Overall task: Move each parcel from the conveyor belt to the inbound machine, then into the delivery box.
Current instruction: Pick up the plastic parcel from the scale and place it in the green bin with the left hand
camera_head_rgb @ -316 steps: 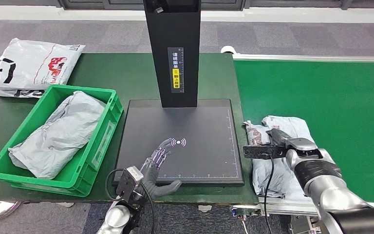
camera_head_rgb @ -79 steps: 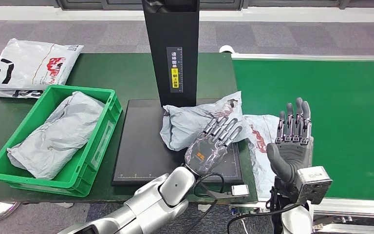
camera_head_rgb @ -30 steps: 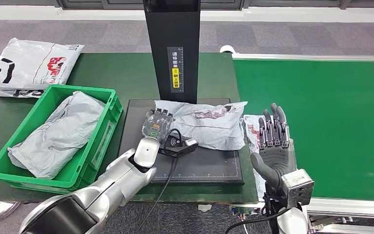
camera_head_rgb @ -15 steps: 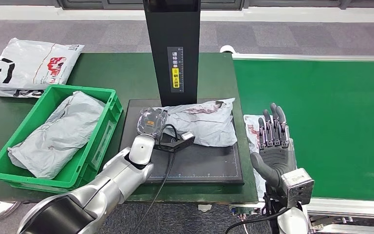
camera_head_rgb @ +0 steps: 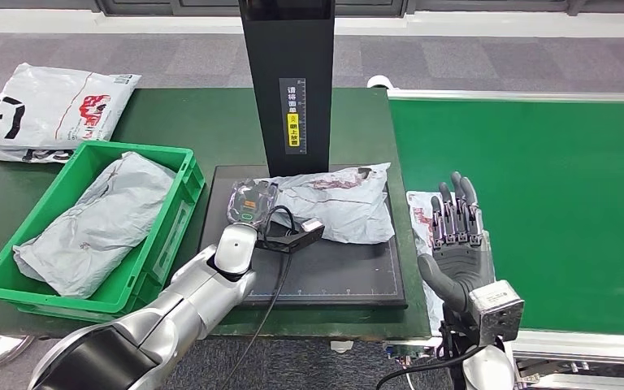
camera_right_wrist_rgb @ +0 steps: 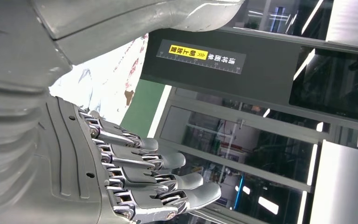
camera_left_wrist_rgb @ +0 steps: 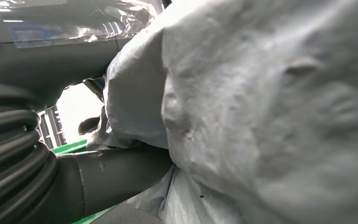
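Conveyor belt (camera_head_rgb: 536, 187): flat green matte surface at my right. Inbound machine (camera_head_rgb: 309, 268): a black rigid platen with faint ruled edges, under a black upright column (camera_head_rgb: 286, 81) bearing a yellow label. Delivery box (camera_head_rgb: 171, 236): a green moulded plastic crate with ribbed walls, one grey bagged parcel (camera_head_rgb: 97, 219) already inside.

Task parcel (camera_head_rgb: 337, 203): a grey poly mailer, crumpled and creased, lying on the platen just before the column. I judge it light, soft and limp, with a slick film skin; it should sag if lifted by a corner. The best hold is a full pinch over the bunched edge nearest the crate, gathering film together with the contents.

Second mailer (camera_head_rgb: 424, 223): white with red print, on the belt edge beside my right hand.

My left hand (camera_head_rgb: 250, 201) lies against the parcel's near end; the wrist view suggests the thumb under the film, and the fingers have closed. My right hand (camera_head_rgb: 455, 236) stands upright, fingers straight and apart, holding nothing.
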Action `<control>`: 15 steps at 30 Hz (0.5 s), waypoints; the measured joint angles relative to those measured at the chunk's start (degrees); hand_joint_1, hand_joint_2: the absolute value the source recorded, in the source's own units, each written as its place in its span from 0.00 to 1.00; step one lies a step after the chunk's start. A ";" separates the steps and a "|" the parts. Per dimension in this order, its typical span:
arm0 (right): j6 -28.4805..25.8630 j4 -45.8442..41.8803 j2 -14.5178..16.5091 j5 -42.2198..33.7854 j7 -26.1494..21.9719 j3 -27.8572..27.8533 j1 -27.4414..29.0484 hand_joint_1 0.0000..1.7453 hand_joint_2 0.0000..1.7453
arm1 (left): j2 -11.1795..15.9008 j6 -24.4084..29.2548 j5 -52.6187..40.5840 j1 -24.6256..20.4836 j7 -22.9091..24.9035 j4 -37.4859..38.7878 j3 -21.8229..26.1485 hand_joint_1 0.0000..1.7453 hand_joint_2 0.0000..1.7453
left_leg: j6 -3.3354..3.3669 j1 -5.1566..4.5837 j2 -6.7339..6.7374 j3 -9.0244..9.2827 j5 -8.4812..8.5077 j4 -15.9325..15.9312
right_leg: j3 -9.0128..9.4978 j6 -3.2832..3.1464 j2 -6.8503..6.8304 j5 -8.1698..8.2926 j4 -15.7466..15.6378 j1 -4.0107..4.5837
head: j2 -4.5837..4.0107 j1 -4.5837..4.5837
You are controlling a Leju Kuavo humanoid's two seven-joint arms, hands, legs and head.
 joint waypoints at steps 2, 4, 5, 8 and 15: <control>0.00 0.00 0.00 0.00 0.00 0.00 0.00 0.00 1.00 | 0.00 0.00 0.00 0.00 0.01 0.00 0.00 1.00 1.00 | 0.00 0.00 0.00 0.00 0.00 0.00 | 0.00 0.00 0.00 0.00 0.00 0.00 | 0.00 0.00; 0.00 0.00 0.00 0.00 0.00 0.00 0.00 0.00 1.00 | 0.00 0.00 0.00 0.00 0.00 0.00 0.00 1.00 1.00 | 0.00 0.00 0.00 0.00 0.00 0.00 | 0.00 0.00 0.00 0.00 0.00 0.00 | 0.00 0.00; 0.00 0.00 0.00 0.00 0.00 0.00 0.00 0.00 1.00 | 0.00 0.00 0.00 0.00 0.00 0.00 0.00 1.00 1.00 | 0.00 0.00 0.00 0.00 0.00 0.00 | 0.00 0.00 0.00 0.00 0.00 0.00 | 0.00 0.00; 0.00 0.00 0.00 0.00 0.00 0.00 0.00 0.00 1.00 | 0.00 0.00 0.00 0.00 -0.01 0.00 0.00 1.00 1.00 | 0.00 0.00 0.00 0.00 0.00 0.00 | 0.00 0.00 0.00 0.00 0.00 0.00 | 0.00 0.00; 0.00 0.00 0.00 0.00 0.00 0.00 0.00 0.00 1.00 | 0.01 0.00 0.00 0.00 -0.02 0.00 0.00 1.00 1.00 | 0.00 0.00 0.00 0.00 0.00 0.00 | 0.00 0.00 0.00 0.00 0.00 0.00 | 0.00 0.00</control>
